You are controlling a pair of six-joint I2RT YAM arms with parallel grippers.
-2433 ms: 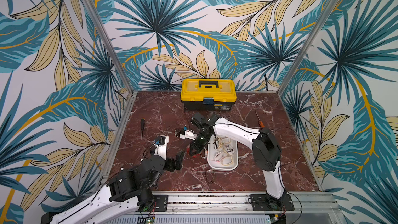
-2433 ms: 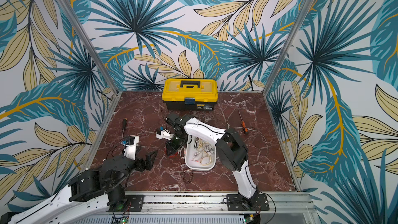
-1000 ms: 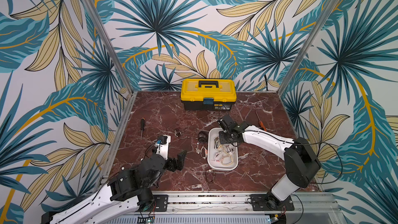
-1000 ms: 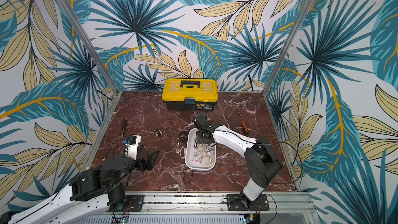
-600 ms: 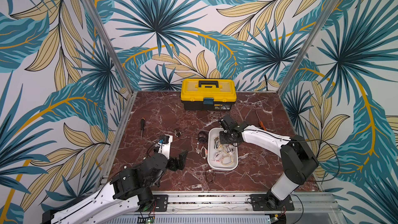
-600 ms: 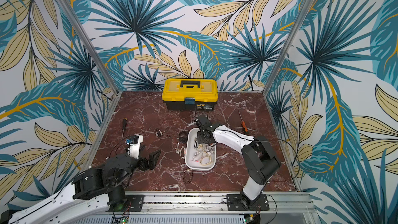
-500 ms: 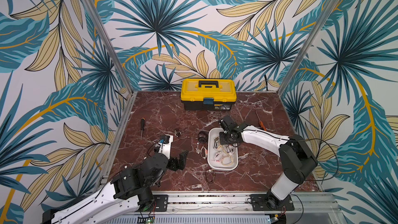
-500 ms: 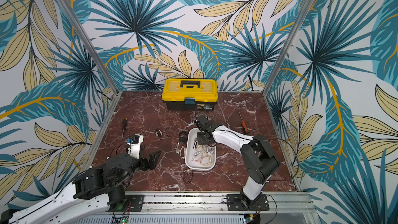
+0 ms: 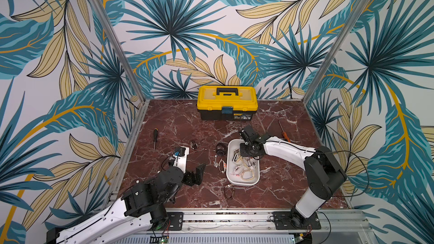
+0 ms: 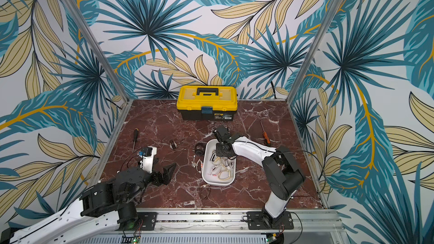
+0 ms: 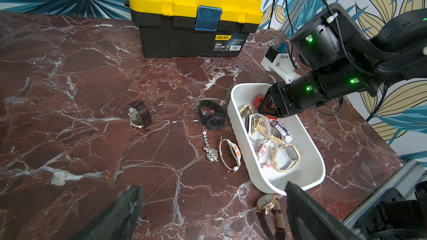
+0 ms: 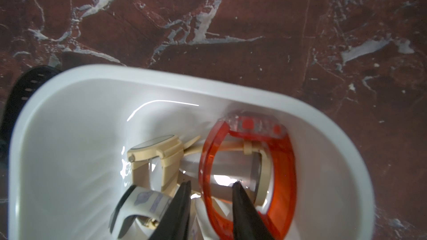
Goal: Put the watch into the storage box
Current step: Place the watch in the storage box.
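The white storage box lies mid-table with several watches in it. An orange watch rests at its far end against the wall. My right gripper reaches down into that end, open. The orange strap passes loosely between its fingers. My left gripper hovers open and empty over the front left of the table.
Loose watches lie left of the box: a black one, a brown-strapped one, a silver bracelet one, a thin white one, and a gold-cased one in front. A yellow toolbox stands at the back. Screwdrivers lie at both sides.
The right gripper swung from the table left of the box to over the box's far end. It has now opened and let go of the orange watch. The left arm barely moved.
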